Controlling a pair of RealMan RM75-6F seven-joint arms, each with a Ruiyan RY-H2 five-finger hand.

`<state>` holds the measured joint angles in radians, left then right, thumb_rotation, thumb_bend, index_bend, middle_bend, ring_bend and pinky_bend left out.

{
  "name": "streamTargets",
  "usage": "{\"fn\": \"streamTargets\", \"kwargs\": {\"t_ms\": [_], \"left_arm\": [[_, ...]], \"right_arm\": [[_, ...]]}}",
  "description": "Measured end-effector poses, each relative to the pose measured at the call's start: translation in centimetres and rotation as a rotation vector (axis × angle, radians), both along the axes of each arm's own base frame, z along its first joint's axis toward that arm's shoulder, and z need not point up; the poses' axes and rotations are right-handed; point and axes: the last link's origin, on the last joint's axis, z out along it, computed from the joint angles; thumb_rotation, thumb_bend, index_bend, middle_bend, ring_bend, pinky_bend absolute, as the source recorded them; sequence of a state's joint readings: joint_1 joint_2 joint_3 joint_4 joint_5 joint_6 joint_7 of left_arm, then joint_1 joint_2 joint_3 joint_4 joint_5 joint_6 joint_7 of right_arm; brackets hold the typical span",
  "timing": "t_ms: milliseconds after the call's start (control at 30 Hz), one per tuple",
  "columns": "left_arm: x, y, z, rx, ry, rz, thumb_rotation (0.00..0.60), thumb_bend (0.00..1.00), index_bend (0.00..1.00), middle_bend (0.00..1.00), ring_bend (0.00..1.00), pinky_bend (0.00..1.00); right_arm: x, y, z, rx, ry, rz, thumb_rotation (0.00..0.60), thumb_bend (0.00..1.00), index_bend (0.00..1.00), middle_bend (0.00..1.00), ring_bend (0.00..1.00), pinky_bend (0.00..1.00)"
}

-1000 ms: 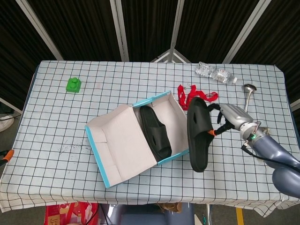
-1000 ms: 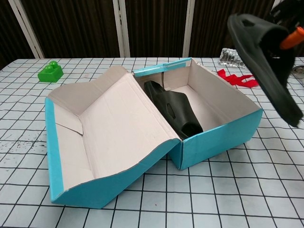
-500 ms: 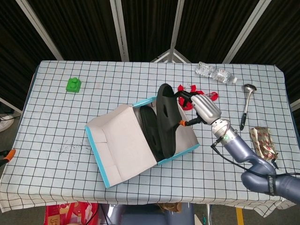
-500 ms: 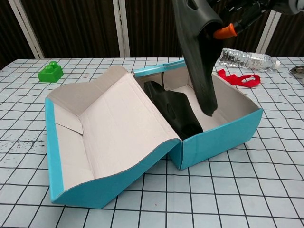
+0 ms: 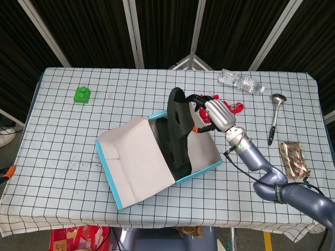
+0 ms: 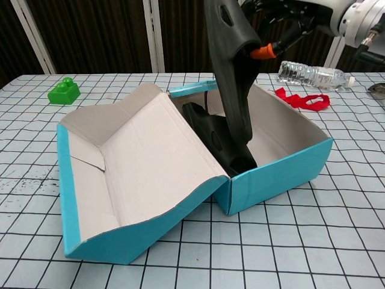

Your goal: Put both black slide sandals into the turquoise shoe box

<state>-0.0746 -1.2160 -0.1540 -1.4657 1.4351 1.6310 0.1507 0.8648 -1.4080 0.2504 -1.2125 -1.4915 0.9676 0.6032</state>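
Since a second ago the held sandal (image 6: 231,72) has been carried from out past the box's right side to right over the box (image 5: 212,166), and since half a second ago it's been shifted a bit further left and lower. Now it's hung nearly upright, heel end down inside the box, just about on top of the other sandal (image 5: 166,137) that's already lying along the box's left side next to the lid hinge. Whether the two sandals are actually touching can't be told.

The right hand (image 5: 213,115) is wrapped around the upper strap end of the sandal, fingers curled on it, with an orange fingertip (image 6: 263,52) seen against the sole. Only the left hand's fingertips are seen, at the left edge of the head view.

The box is sat near the middle of the table (image 5: 63,136), lid (image 5: 138,157) flopped open toward the front-left. The table is covered in a white cloth with a black grid. A green block (image 5: 82,94) is parked near the back-left corner, a red strap (image 5: 230,107) just behind the box, a plastic bottle (image 5: 241,81) near the back-right corner, a spoon (image 5: 274,112) and a snack pack (image 5: 293,159) along the right edge. Dark curtain panels with pale poles are seen behind.
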Motion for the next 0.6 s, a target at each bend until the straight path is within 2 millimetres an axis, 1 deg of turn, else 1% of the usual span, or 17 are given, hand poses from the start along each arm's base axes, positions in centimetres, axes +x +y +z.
{"fn": "streamTargets", "kwargs": {"t_ms": [333,600], "left_arm": [[0.1,0.0,-0.3,0.000,0.011,0.003,0.600,0.27,0.07,0.00,0.00,0.01],[0.1,0.1,-0.4,-0.002,0.013,0.010,0.600,0.27,0.07,0.00,0.00,0.01]], "right_arm": [[-2.0,0.1,-1.7,0.041,0.059,0.022,0.600,0.73,0.44,0.48,0.42,0.24],[-2.9,-0.2,-3.1,0.038,0.112,0.027,0.600,0.73,0.44,0.47,0.42,0.24]]}}
